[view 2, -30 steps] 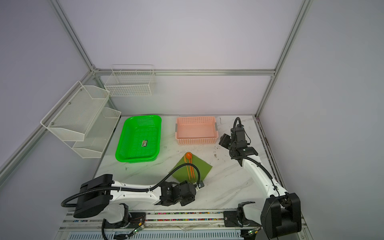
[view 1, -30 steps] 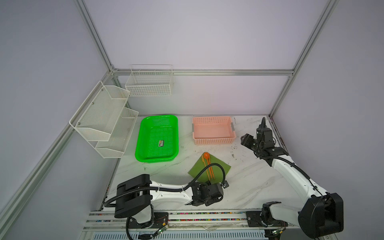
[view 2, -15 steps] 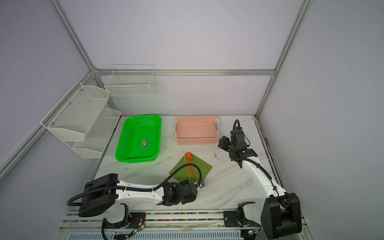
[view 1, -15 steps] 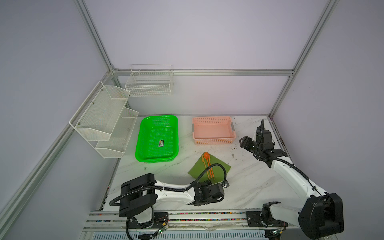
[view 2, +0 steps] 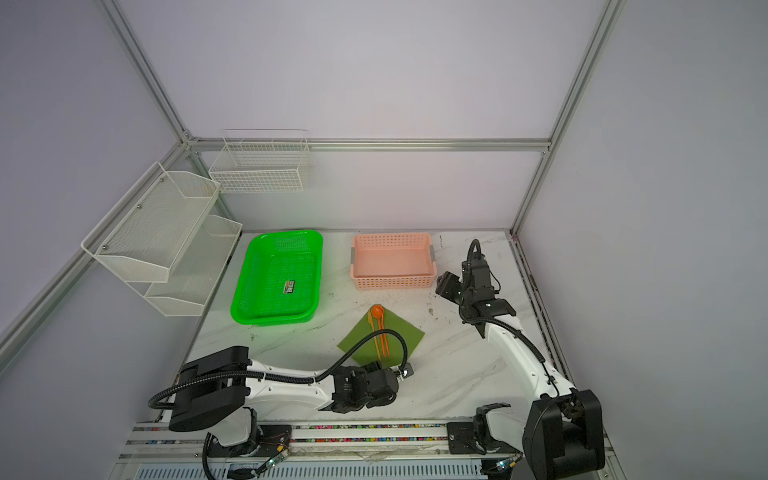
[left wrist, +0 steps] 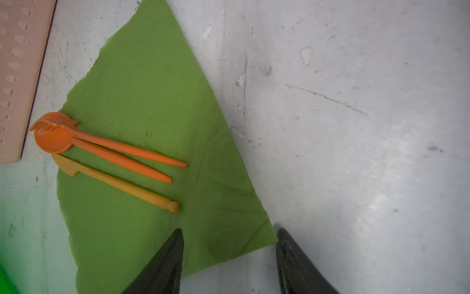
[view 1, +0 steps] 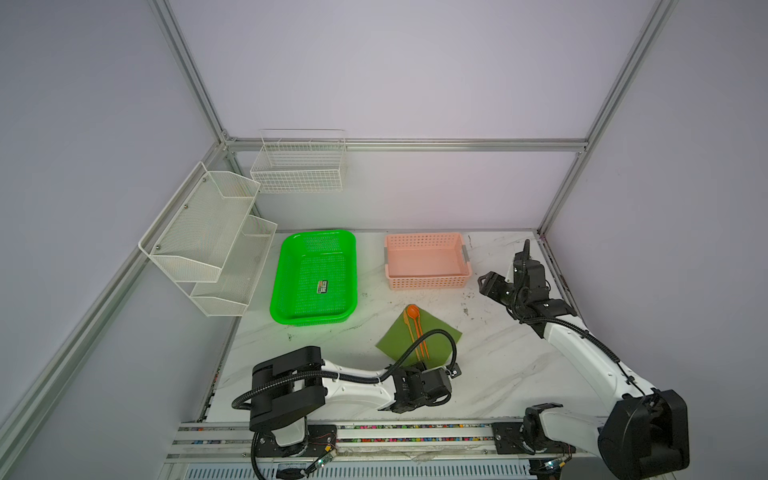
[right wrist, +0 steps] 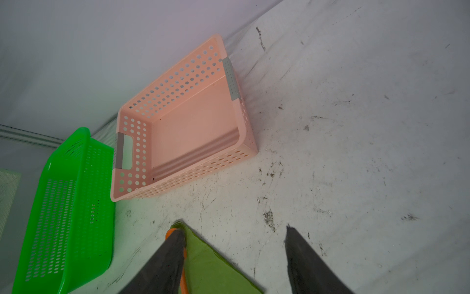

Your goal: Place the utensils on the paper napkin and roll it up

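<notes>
The right gripper (right wrist: pixel 233 230) has drifted slightly leftward, open and empty. The left gripper (left wrist: pixel 229 229), jaws apart, straddles one corner of the paper napkin (left wrist: pixel 152 89), which carries the utensils (left wrist: pixel 122 161) together.

Probably a robotics lab, aluminium frame (view 1: pixel 405 144), blank walls (view 1: pixel 395 66)

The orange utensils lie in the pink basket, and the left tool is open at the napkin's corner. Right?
No: the utensils lie on the paper napkin, not in the pink basket, as the left wrist view shows. The left tool is open at its corner.
</notes>
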### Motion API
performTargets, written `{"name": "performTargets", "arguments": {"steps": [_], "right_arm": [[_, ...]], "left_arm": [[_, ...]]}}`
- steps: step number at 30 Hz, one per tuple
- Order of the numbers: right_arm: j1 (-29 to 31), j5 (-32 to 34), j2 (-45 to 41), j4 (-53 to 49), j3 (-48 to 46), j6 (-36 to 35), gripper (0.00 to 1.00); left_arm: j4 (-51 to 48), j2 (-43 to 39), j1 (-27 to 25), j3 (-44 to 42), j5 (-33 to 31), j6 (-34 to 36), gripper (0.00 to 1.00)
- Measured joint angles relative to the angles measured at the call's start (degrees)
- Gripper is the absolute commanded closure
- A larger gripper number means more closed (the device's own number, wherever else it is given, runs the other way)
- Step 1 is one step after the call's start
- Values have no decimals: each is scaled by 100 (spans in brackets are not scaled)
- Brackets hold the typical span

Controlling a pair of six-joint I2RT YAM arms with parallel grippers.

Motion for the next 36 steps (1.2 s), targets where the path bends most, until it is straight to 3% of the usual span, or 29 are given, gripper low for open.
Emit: {"name": "performTargets", "arguments": {"steps": [5, 12, 20, 36], "right_arm": [[-9, -17, -48, 0, 0, 2, 35], [-9, -61, -63, 17, 0, 11, 36], [-9, -197, -63, 170, -101, 37, 36], [-9, -619, -39, 382, -420, 33, 39]], "left_arm": [[76, 48, -20, 0, -81, 59, 50], [195, 149, -24, 0, -291, 166, 70], [387, 170, -24, 9, -514, 216, 82], [549, 170, 509, 9, -192, 232, 87]]}}
